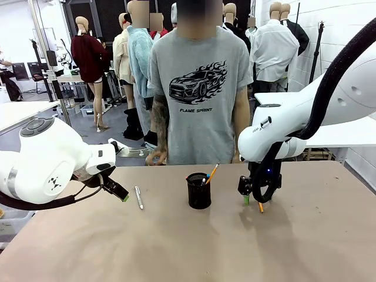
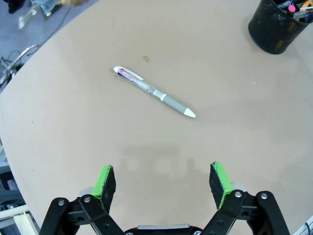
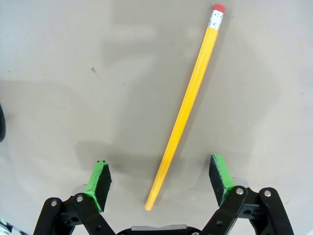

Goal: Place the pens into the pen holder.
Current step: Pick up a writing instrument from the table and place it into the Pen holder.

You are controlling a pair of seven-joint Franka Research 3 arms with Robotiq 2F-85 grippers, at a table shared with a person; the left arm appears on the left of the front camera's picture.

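A silver-grey pen (image 1: 139, 197) lies on the table left of the black mesh pen holder (image 1: 199, 191). The holder has several pens in it, and an orange-yellow pencil (image 1: 211, 174) sticks out of its top. My left gripper (image 1: 120, 192) hangs open just left of the silver-grey pen (image 2: 154, 91), which lies ahead of the open left gripper (image 2: 164, 181); the holder (image 2: 279, 27) sits in the top right corner. My right gripper (image 1: 254, 201) points down, open, right of the holder. A yellow pencil (image 3: 188, 105) lies on the table with its lower end between the fingers of the open right gripper (image 3: 159, 178).
A person in a grey T-shirt (image 1: 200, 88) stands at the far side of the table, one hand (image 1: 156, 157) near its far edge. The brown tabletop (image 1: 188, 247) stretches bare towards the front.
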